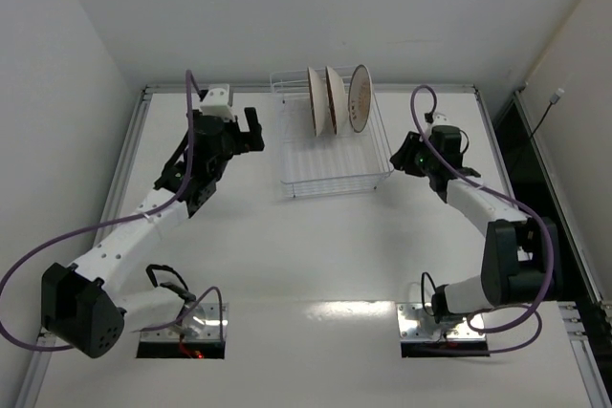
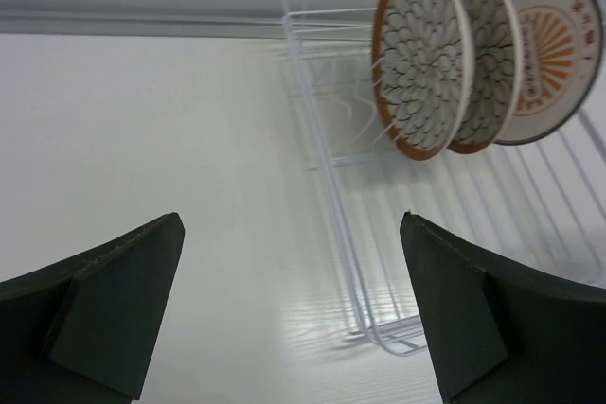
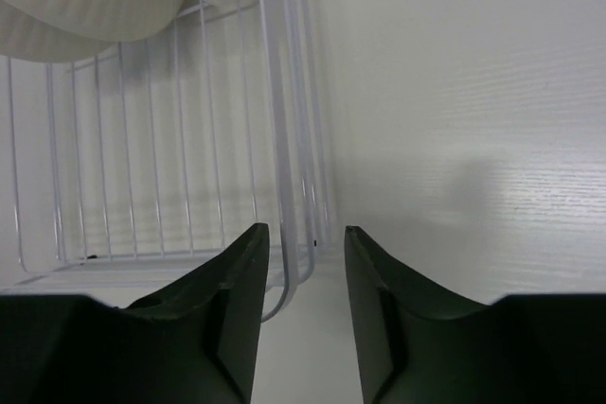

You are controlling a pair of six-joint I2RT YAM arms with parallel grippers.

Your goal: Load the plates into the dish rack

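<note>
One dish rack (image 1: 330, 174) holds three plates (image 1: 335, 100) (left gripper (image 2: 292, 224) gapes, right gripper (image 3: 305, 232) ajar, empty).

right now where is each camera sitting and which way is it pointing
Top external: above and behind the robot, looking down at the dish rack holding three upright plates; both arms show.
Left wrist: on the left gripper, facing the rack's side and the plates' faces; its open fingers show.
Right wrist: on the right gripper, low beside the rack's wall; its fingers show.
Shared: all three see the rack.
</note>
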